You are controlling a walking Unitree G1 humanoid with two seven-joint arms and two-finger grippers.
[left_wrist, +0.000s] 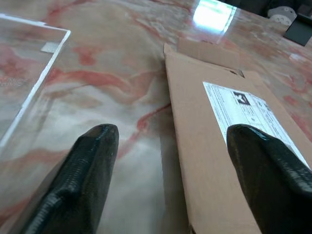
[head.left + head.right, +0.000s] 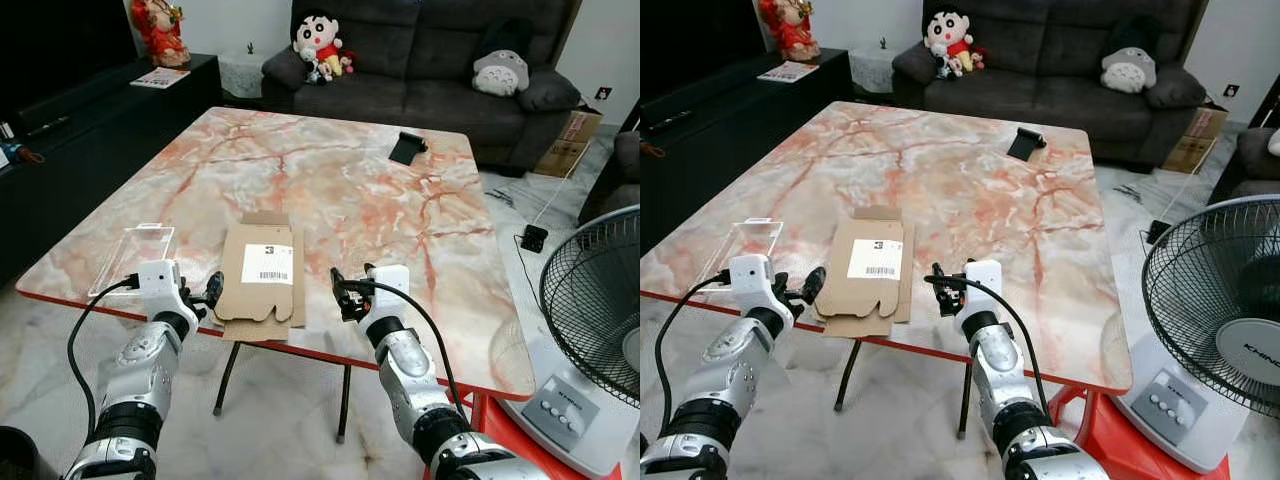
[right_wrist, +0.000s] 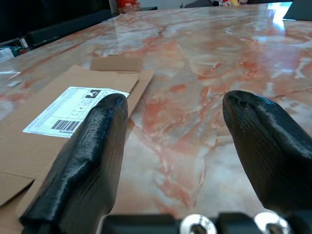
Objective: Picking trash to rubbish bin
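Note:
A flattened brown cardboard box (image 2: 262, 270) with a white barcode label lies at the near edge of the marble table (image 2: 330, 170), partly overhanging it. To its left lies a clear plastic package (image 2: 135, 255). My left gripper (image 2: 205, 292) hovers at the table edge, open, between the plastic (image 1: 24, 63) and the cardboard (image 1: 219, 146); one finger hangs over the cardboard's left side. My right gripper (image 2: 343, 295) is open just right of the cardboard (image 3: 63, 126), low over bare table, with nothing between its fingers (image 3: 92, 146).
A small black object (image 2: 406, 147) lies at the table's far right. A standing fan (image 2: 600, 290) is close on the right, above a white base. Beyond the table a dark sofa (image 2: 430, 60) holds plush toys, and a black cabinet (image 2: 90, 110) runs along the left.

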